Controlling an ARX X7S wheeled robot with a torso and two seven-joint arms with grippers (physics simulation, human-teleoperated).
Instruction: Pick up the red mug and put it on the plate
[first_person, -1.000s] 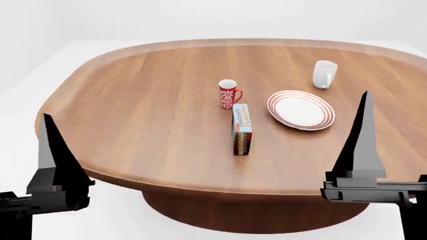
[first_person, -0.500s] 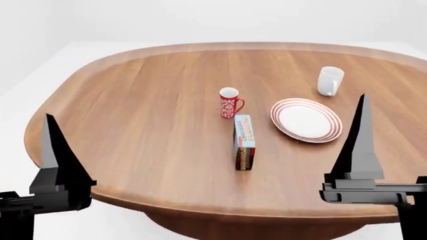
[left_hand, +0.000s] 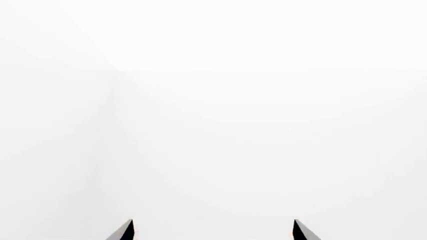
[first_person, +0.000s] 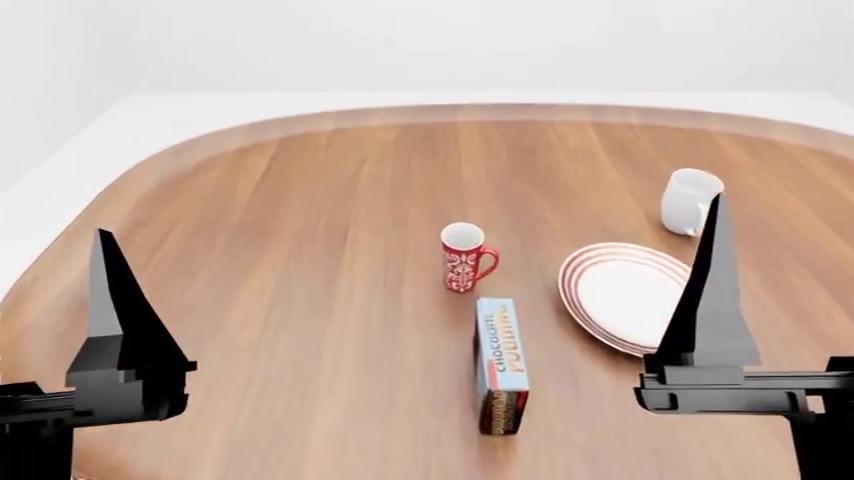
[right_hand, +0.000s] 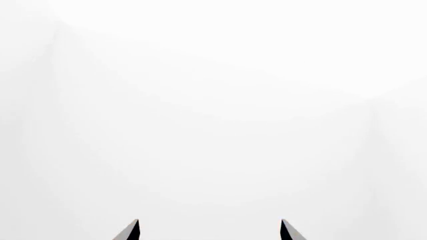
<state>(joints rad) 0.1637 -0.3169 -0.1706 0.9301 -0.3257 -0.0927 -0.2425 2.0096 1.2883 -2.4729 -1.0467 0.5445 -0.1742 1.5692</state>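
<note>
Small red mug with white pattern (first_person: 465, 259) upright mid-surface, untouched, well apart from the red-ringed white plate (first_person: 627, 296). Approach step. Left claw (left_hand: 212, 231) and right claw (right_hand: 208, 231) spread apart, empty. Next: reach to mug, clearing the pudding box (first_person: 503, 363) nearby.

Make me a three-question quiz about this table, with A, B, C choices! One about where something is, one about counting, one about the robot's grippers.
1. Where is the red mug?
A. on the plate
B. on the table, left of the plate
C. in a gripper

2. How many mugs are there?
A. one
B. two
C. four

3. The left gripper and right gripper are:
A. open, empty
B. holding mugs
C. holding the box

Answers: 1 B, wood shows between mug and plate. 2 B, the red mug plus a white mug. 3 A, wrist views show spread tips, nothing between.
</note>
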